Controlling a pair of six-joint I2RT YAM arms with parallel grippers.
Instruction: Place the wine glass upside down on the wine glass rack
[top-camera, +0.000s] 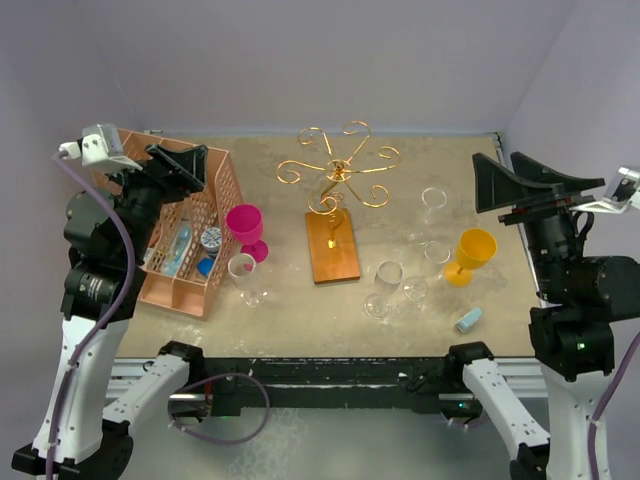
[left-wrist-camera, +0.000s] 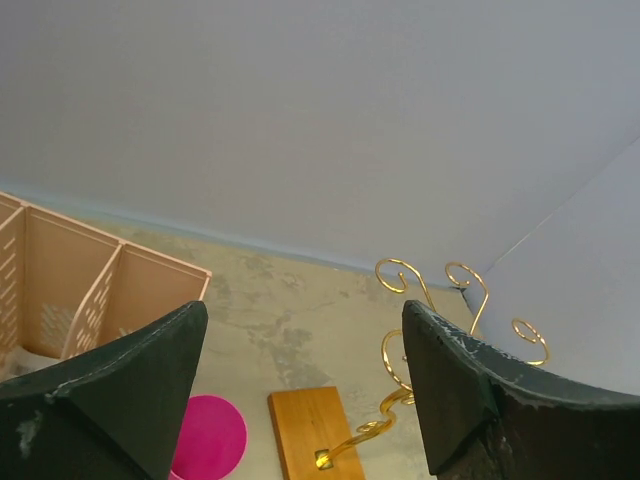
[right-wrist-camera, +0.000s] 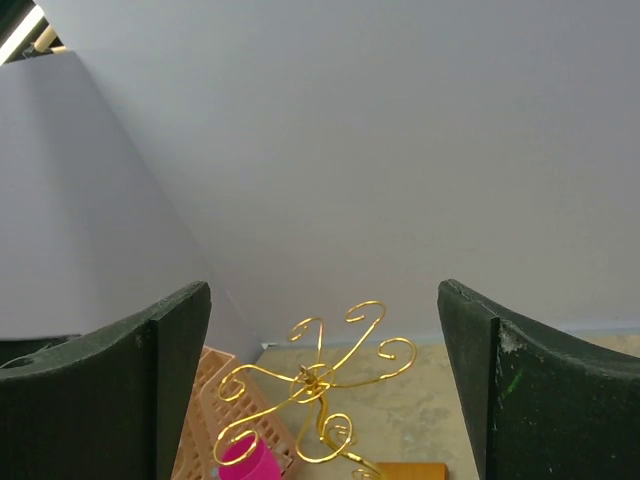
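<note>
The gold wire wine glass rack (top-camera: 338, 172) stands mid-table on its reddish wooden base (top-camera: 332, 245), with nothing hanging on it. Several clear wine glasses stand upright on the table: one at the left (top-camera: 243, 275), a pair near the front (top-camera: 385, 285), others toward the back right (top-camera: 434, 200). My left gripper (top-camera: 190, 165) hangs open and empty above the peach organiser. In its wrist view the left gripper (left-wrist-camera: 303, 315) frames the rack (left-wrist-camera: 440, 300) and the base (left-wrist-camera: 315, 435). My right gripper (top-camera: 500, 175) is open and empty at the right edge, and in its wrist view the right gripper (right-wrist-camera: 322, 295) faces the rack (right-wrist-camera: 315, 380).
A peach lattice organiser (top-camera: 185, 240) holding small items sits at the left. A pink goblet (top-camera: 245, 228) stands beside it, and a yellow goblet (top-camera: 472, 252) at the right. A small light-blue object (top-camera: 468, 320) lies near the front right edge. Grey walls enclose the table.
</note>
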